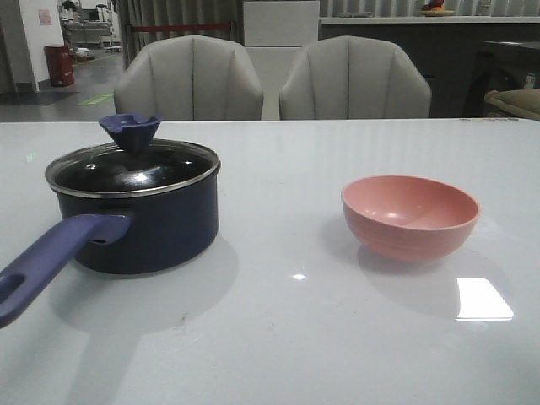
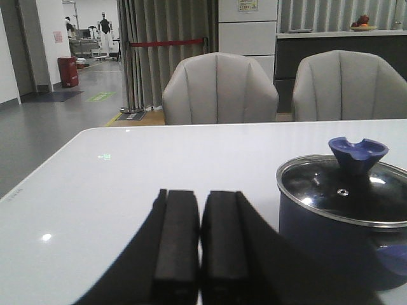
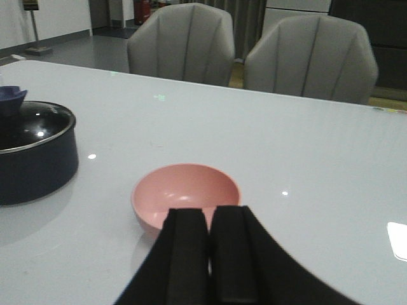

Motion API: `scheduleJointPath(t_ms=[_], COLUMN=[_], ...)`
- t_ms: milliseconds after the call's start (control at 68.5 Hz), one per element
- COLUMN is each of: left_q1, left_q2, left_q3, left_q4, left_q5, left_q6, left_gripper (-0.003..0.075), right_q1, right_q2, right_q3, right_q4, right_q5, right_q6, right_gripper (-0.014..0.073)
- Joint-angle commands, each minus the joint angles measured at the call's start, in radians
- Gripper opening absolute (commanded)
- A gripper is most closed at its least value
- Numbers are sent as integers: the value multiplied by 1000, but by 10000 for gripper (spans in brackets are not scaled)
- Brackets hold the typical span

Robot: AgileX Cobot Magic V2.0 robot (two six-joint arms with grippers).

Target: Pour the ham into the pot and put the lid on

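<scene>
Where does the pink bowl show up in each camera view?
Front view: pink bowl sits right of centre on the table, well apart from the pot.
Left wrist view: not in it; only the lidded pot shows.
Right wrist view: bowl just beyond the right gripper.
Shared landmark: the lid with its blue knob.

Only the gripper ends of the robot are visible, each in its own wrist view. The left gripper (image 2: 200, 254) has two matte black, rectangular, block-like fingers (image 2: 177, 241) on flaring black bases. The right gripper (image 3: 209, 254) is identical: black, flat-faced fingers (image 3: 186, 254) with squared tips. No cables, screws or markings are visible.
</scene>
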Motion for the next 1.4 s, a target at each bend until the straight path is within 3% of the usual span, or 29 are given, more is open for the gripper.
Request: scheduleJointPath(t_ms=[0, 161, 628, 1387], left_q1=[1, 1, 1, 1], left_q2=[-19, -19, -19, -19], left_q3=[21, 21, 21, 21], left_q4=[-7, -7, -7, -7], left_q5=[-83, -83, -83, -83], left_q6=[-9, -9, -9, -9], left_gripper=[121, 121, 121, 121], right_q1=[-51, -128, -140, -140], right_q2=[-25, -101, -207, -207], right_q3=[-10, 31, 155, 155], right_q4=[-146, -273, -308, -308], right_q5=[-81, -52, -101, -98], right_q6=[143, 321, 339, 338], right_gripper=[157, 157, 157, 157])
